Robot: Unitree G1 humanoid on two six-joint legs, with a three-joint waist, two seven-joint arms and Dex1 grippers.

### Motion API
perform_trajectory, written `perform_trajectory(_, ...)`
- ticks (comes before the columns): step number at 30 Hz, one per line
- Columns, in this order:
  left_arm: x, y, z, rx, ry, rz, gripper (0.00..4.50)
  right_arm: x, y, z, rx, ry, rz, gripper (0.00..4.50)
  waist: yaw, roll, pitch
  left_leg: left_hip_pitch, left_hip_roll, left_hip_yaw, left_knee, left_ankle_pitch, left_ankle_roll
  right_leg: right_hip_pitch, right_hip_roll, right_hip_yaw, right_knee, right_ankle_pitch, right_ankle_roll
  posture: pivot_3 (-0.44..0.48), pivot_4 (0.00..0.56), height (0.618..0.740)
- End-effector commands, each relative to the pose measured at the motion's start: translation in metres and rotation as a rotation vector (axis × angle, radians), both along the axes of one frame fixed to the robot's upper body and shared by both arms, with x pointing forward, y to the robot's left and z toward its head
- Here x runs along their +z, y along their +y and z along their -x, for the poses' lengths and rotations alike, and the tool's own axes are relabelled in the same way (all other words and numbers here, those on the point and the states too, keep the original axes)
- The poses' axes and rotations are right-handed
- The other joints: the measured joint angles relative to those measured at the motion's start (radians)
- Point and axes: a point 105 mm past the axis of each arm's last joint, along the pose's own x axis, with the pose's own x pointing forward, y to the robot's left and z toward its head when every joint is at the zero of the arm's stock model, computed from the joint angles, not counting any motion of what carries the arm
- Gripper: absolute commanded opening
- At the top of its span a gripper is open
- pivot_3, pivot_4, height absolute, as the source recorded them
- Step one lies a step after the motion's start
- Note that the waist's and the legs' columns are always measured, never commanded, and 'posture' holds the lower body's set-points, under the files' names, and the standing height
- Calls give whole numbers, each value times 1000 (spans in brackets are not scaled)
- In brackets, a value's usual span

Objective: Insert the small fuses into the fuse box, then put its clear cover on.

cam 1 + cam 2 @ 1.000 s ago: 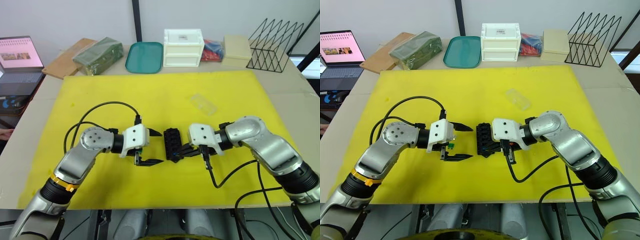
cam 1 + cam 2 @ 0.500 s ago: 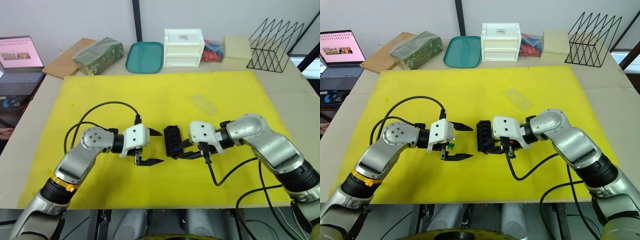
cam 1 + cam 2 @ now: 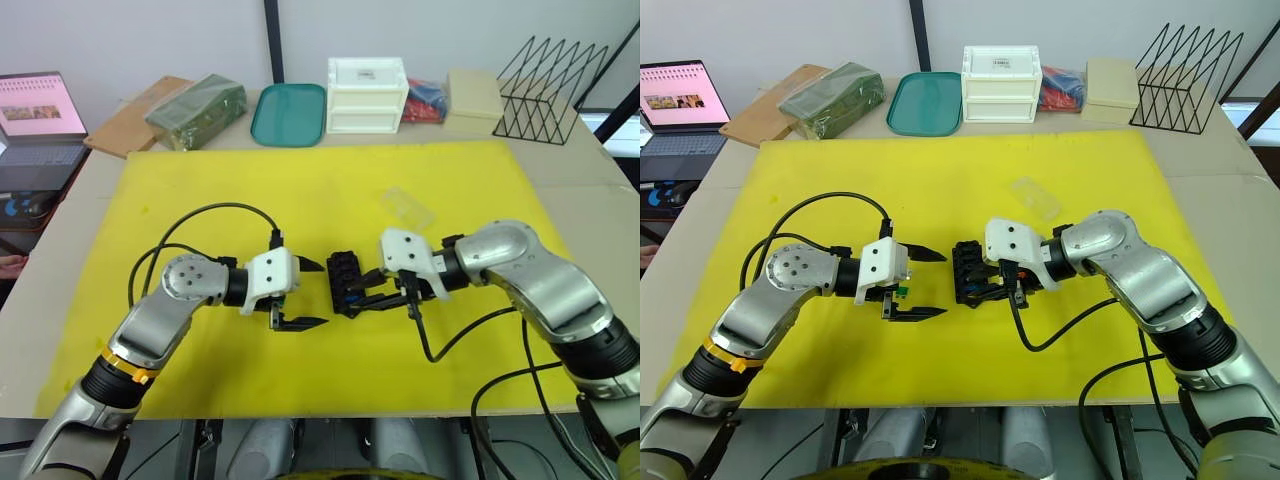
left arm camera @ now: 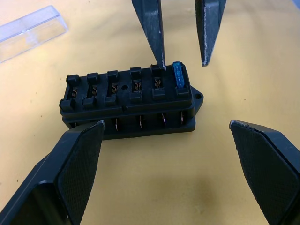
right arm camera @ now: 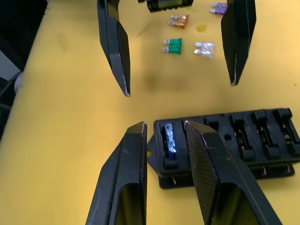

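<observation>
The fuse box is lying on the yellow mat in the middle of the table, between the two grippers. The right gripper is reaching in from the robot's right, its jaws narrowly spread and straddling the end slot, where a blue fuse is sitting; the jaws are not pinching it. The other five slots are standing empty. The left gripper is hovering just beside the box on the opposite side, jaws spread wide and holding nothing. Loose fuses are lying on the mat under that gripper: a green fuse, a clear fuse, a tan fuse and a purple fuse. The cover is lying flat on the mat, apart from the box, farther back toward the white drawer box.
</observation>
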Motion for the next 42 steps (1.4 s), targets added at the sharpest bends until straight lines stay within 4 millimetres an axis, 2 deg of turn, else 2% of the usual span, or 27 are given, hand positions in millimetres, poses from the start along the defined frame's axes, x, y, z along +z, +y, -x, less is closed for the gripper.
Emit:
perform_trajectory(1,7,-2,2,-12,-35,6,4500,15,2,-3,3,-48,-43,762,0,0,0,0,0,0,0,0,0,0,0,0,0,0,0,0,150,740)
perform_trajectory(3,7,-2,1,-11,-36,6,4500,14,2,-4,-2,-45,-45,135,0,0,0,0,0,0,0,0,0,0,0,0,0,0,0,0,150,740)
perform_trajectory(4,8,-2,1,-10,-36,6,4500,13,2,-4,-4,-42,-44,61,0,0,0,0,0,0,0,0,0,0,0,0,0,0,0,0,150,740)
perform_trajectory(20,8,-1,0,-7,-38,4,4500,-5,-8,-6,-19,-2,-9,61,0,0,0,0,0,0,0,0,0,0,0,0,0,0,0,0,150,740)
perform_trajectory(29,8,-1,0,-9,-39,3,4500,-22,-14,-7,-33,-8,29,61,0,0,0,0,0,0,0,0,0,0,0,0,0,0,0,0,150,740)
perform_trajectory(34,9,-1,0,-8,-39,4,4500,-14,-13,-9,-25,-26,13,61,0,0,0,1,0,0,0,0,0,0,0,0,0,0,0,0,150,740)
perform_trajectory(39,13,2,0,-2,-36,15,4500,4,-8,-6,-6,-40,-28,61,0,0,0,0,0,0,0,0,0,0,0,0,0,0,0,0,150,740)
perform_trajectory(42,21,10,-1,21,-29,15,4500,21,-5,-3,5,-49,-73,61,0,0,0,0,0,0,0,0,0,0,0,0,0,0,0,0,150,740)
